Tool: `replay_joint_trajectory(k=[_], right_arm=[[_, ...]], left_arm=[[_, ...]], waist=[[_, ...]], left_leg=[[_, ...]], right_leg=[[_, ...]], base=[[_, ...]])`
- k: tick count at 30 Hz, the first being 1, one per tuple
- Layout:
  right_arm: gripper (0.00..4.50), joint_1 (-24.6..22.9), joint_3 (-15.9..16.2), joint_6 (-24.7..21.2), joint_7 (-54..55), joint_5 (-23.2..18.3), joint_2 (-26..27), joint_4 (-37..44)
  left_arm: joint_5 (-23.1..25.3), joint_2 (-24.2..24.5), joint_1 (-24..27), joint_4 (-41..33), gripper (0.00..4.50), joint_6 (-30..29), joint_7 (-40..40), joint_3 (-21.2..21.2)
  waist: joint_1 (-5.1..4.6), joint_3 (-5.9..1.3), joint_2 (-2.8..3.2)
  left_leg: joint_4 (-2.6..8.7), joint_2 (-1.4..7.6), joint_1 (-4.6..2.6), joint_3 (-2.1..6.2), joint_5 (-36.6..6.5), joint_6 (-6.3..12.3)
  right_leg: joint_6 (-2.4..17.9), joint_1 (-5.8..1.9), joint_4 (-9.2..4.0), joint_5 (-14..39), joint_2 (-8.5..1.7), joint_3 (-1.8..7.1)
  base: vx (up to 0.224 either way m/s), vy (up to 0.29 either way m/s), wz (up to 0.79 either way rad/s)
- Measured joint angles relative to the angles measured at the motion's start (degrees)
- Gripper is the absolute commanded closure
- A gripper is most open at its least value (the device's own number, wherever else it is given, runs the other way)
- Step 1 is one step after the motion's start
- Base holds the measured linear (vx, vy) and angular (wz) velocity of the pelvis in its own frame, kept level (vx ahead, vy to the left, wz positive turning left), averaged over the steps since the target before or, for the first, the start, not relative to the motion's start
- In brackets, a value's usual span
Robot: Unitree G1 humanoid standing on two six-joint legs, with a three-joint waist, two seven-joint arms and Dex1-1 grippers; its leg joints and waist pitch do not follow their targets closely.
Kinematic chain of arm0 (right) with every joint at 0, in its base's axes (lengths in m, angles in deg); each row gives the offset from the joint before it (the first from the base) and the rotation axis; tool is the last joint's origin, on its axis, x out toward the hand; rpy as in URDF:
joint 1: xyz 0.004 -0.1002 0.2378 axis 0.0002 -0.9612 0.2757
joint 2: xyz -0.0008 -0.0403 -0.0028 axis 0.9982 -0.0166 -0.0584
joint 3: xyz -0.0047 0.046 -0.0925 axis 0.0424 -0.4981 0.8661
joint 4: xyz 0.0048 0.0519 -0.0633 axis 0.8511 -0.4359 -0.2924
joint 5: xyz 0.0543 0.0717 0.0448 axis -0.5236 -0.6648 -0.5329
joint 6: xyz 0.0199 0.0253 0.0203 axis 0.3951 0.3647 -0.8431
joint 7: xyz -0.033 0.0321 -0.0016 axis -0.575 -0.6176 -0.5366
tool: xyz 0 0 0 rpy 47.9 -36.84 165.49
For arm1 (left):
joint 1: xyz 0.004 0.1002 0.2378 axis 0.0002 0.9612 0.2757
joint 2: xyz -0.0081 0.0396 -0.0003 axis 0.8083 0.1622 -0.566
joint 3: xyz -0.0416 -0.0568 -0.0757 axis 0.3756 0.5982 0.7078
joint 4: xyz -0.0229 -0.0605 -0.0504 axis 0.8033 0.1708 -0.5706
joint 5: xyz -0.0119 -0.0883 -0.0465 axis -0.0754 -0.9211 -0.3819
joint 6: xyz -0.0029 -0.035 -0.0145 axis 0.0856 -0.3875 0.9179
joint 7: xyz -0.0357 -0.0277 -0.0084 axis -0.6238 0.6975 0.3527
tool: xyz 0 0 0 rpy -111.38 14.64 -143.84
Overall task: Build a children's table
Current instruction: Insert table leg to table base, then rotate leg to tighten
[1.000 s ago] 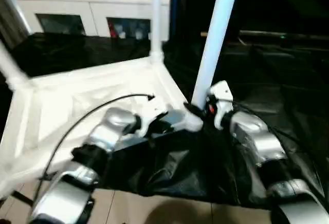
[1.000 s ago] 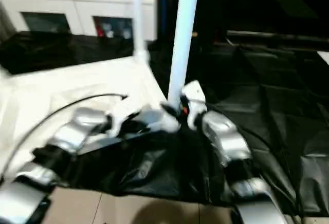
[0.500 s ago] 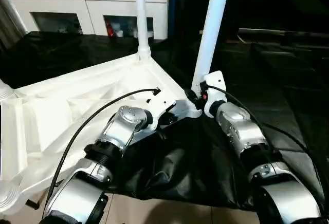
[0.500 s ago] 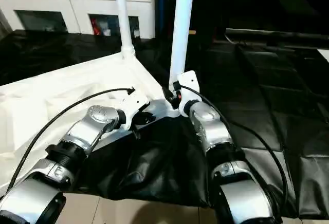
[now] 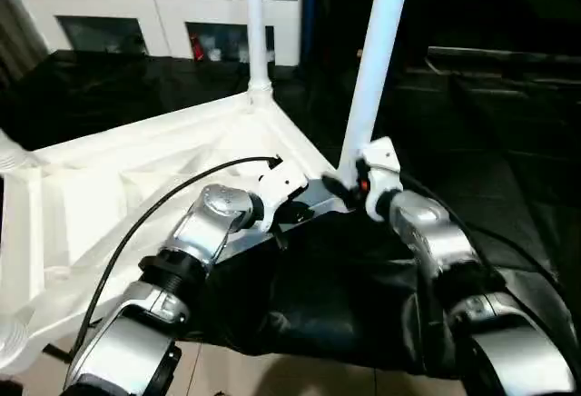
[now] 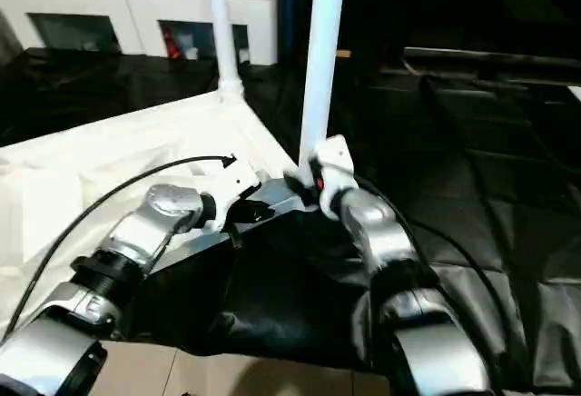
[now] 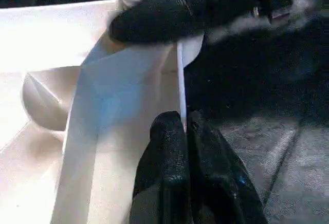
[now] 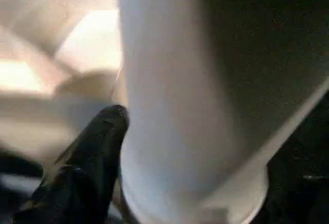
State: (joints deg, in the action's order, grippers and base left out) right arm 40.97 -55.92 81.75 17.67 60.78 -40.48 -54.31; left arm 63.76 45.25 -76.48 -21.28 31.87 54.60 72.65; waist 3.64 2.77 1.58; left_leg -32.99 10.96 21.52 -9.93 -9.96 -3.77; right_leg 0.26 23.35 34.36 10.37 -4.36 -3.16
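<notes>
The children's table lies upside down on black cloth, its white top (image 5: pixel 136 187) ribbed side up. A far leg (image 5: pixel 255 24) and a near leg (image 5: pixel 374 60) stand upright in their corner sockets. My left gripper (image 7: pixel 183 124) is shut on the thin raised rim (image 7: pixel 180 70) of the top, close to the near corner. My right gripper (image 5: pixel 349 184) is at the foot of the near leg (image 8: pixel 169 106), right at its socket. That leg hides how this gripper stands around it.
A white cabinet (image 5: pixel 136 5) with shelf openings stands at the back. Black cloth (image 5: pixel 508 142) covers the ground to the right and under my arms, with tan floor (image 5: pixel 272 380) at the near edge. A black cable (image 5: pixel 154 214) loops over my left forearm.
The camera has hardly moved. Both grippers stay at the same near corner: the left still pinches the rim, the right stays at the leg's foot.
</notes>
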Motion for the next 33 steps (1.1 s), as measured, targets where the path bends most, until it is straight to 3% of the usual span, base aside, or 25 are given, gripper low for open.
replay_joint_trajectory(k=[14, 20, 28, 33], right_arm=[[0.91, -11.6, 3.8, -4.2, -22.3, -4.4, -12.2, 22.6], [0.91, -13.8, 5.0, -5.8, -26.8, -4.8, -14.7, 26.4], [1.6, -15.2, 6.1, -8.3, -29.2, -4.9, -16.5, 29.7], [1.73, -15.5, 6.1, -9.4, -29.4, -5.0, -16.6, 30.7]], left_arm=[[-2.7, 4.4, 2.7, -1.8, 4.5, 8.1, 14.3, -1.9], [-3.3, 5.6, 3.1, -1.8, 4.5, 9.3, 18.4, -2.3], [-3.8, 6.6, 3.8, -2.0, 4.5, 10.5, 21.6, -2.4], [-3.8, 6.7, 3.8, -2.0, 4.5, 10.5, 22.2, -2.4]], waist=[[3.08, 0.41, 0.7], [3.22, 0.4, 0.72], [3.35, 0.38, 0.74], [3.39, 0.38, 0.74]], left_leg=[[-0.46, 0.31, 0.5, 0.04, 0.0, 0.02], [-0.68, 0.35, 0.54, 0.02, 0.0, 0.02], [-0.78, 0.37, 0.52, 0.02, 0.0, 0.02], [-0.9, 0.38, 0.51, 0.02, 0.0, 0.02]], right_leg=[[0.0, 0.05, 0.06, 0.0, -0.09, -0.44], [0.0, 0.02, 0.2, 0.0, -0.14, -0.47], [0.0, 0.01, 0.34, 0.0, -0.15, -0.48], [0.0, 0.01, 0.48, 0.0, -0.17, -0.48]], base=[[0.0, 0.0, 0.0], [0.0, 0.0, 0.0], [0.0, 0.0, 0.0], [0.0, 0.0, 0.0]])
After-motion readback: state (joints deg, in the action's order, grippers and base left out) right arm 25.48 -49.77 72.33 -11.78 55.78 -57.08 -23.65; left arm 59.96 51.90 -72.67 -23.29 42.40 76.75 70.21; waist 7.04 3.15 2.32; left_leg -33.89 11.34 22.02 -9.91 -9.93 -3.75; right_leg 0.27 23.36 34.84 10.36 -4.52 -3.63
